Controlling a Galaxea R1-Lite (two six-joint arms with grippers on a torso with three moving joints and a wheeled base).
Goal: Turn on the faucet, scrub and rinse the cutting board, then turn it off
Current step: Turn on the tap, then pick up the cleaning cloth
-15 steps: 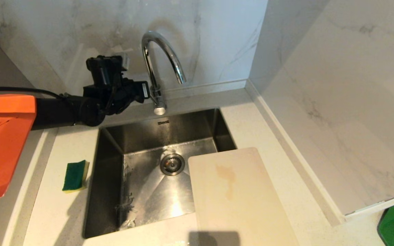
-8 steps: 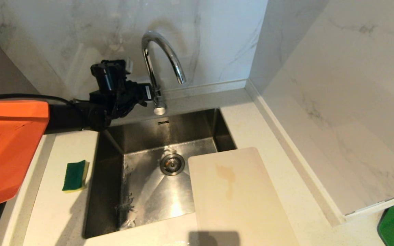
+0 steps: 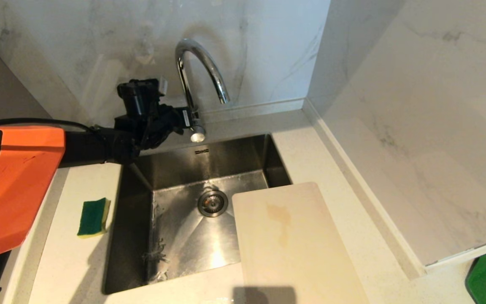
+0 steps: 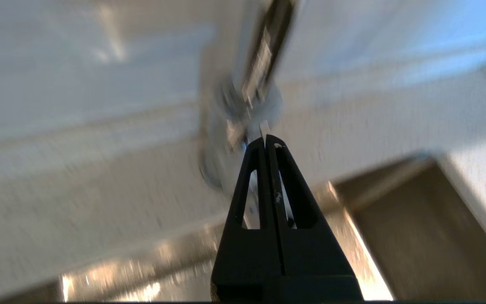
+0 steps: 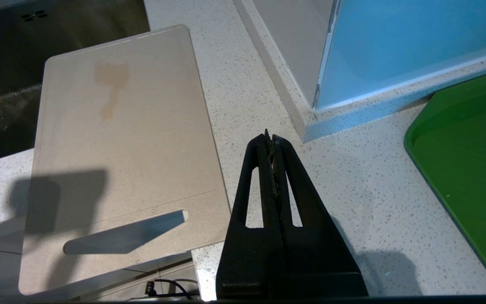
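Step in hand, as I judge it: turn on the faucet (image 3: pixel 198 71). No water runs from the spout.

Position. I have the left gripper (image 3: pixel 188 120) at the base of the faucet, at the back edge of the sink (image 3: pixel 133 236). Its fingers (image 4: pixel 256 164) are pressed fully together and hold nothing. In the left wrist view the tips sit at the chrome base fitting; whether they touch the lever (image 3: pixel 197 134) I cannot tell, as that view is blurred.

Procedure, recommended:
1. Use the closed fingers as a single pusher. Do not attempt to grasp the stubby lever.
2. Set the tips against the side of the lever, not the gooseneck stem, which would only swivel.
3. Push slowly and stop as soon as water shows at the spout; a hard push risks slipping off the polished chrome.

The cutting board (image 3: pixel 295 245) lies flat at the sink's right front corner, partly on the desk (image 3: pixel 331 169) and partly overhanging the basin, stain (image 3: pixel 281 219) facing up. The sponge (image 3: pixel 93 217) lies on the desk left of the sink, well apart from the board.

The right gripper (image 5: pixel 270 137) is parked over the desk beside the board, fingers shut and empty.

Markings: a small dark mark on the sink's rear wall is too small to read. No other writing is legible.
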